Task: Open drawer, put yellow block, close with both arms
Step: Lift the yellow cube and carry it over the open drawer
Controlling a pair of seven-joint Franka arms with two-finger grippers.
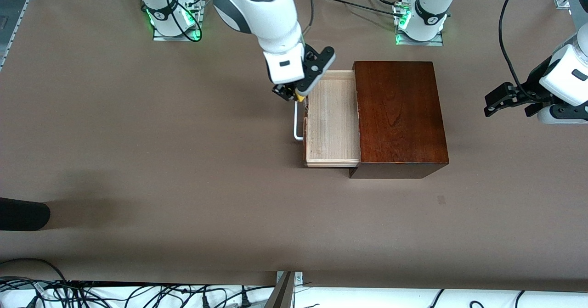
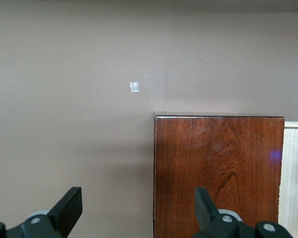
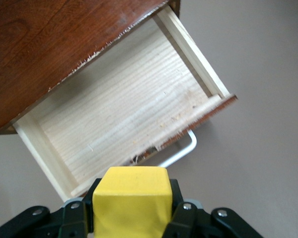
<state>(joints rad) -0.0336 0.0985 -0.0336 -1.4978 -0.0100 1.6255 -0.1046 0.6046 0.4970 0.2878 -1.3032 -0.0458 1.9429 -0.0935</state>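
Your right pincer (image 1: 297,94) grips the small yellow cube (image 3: 130,203) over the open pale-wood drawer's (image 1: 331,115) front edge; release here and it may fall outside. Your left pincer (image 1: 510,100) waits open near the surface's edge.

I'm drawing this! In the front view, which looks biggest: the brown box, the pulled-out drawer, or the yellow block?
1. The brown box looks biggest.
2. The drawer, the part that sticks out.
3. The yellow block, tiny and half hidden in the right gripper, up above the drawer's front edge, so nearer the camera.

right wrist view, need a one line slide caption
Right pincer shut on yellow block above the open, empty drawer.
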